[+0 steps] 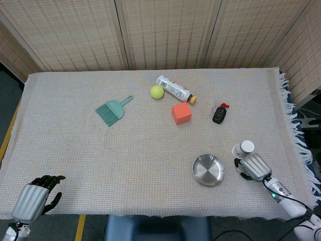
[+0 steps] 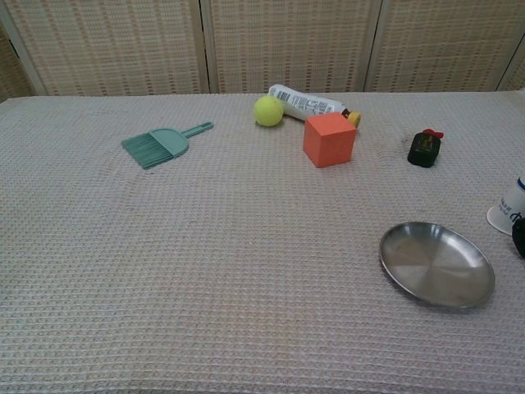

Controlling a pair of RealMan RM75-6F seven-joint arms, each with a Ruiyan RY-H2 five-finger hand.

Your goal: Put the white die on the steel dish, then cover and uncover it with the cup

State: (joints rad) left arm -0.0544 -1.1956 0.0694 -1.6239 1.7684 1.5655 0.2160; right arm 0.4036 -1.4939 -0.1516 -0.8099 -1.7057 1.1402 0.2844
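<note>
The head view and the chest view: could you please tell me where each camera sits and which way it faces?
Head view: high above the near edge, looking steeply down; shows left hand and right hand.
Chest view: low at the near edge, looking across; a dark sliver at the right border.
Shared: steel dish, cup, orange cube.

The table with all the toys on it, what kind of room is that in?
Probably a robot test room, not a home: a table under a beige woven cloth, plain woven screen panels behind, and two metal robot hands, left and right.
</note>
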